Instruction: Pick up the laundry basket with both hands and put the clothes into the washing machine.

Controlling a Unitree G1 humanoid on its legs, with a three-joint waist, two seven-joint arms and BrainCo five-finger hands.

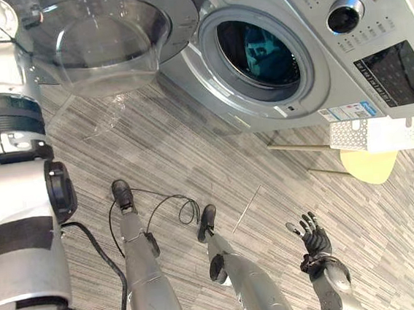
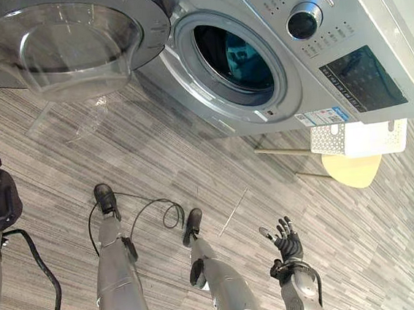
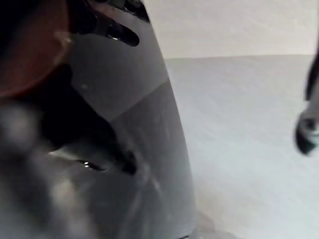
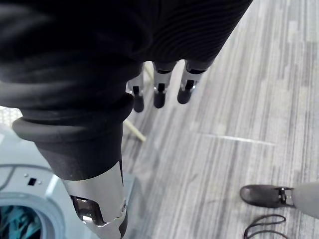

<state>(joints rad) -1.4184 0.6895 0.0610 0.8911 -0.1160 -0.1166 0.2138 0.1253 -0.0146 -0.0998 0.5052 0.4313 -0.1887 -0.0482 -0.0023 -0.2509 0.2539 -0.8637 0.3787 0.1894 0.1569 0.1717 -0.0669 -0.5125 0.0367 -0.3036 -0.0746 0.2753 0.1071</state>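
the right hand (image 1: 314,236) hangs low at the robot's right, fingers spread apart and straight, empty, with nothing near it but floor. the left arm (image 1: 13,239) rises along the left edge toward the washer door; the left hand is open.

the white perforated plastic laundry basket (image 1: 377,135) sits on a pale round wooden stool (image 1: 369,167), well apart from the right hand and just beside the machine. teal cloth (image 1: 259,51) already lies inside the drum of the silver front-loading washing machine (image 1: 331,77), whose clear bowl-shaped glass door (image 1: 108,40) stands swung wide.

so the loading looks largely done. to pick up the basket, take it at opposite ends with both hands and keep it level on the small stool top.

the grey striped plank floor (image 1: 193,163) is flat and open before the machine.
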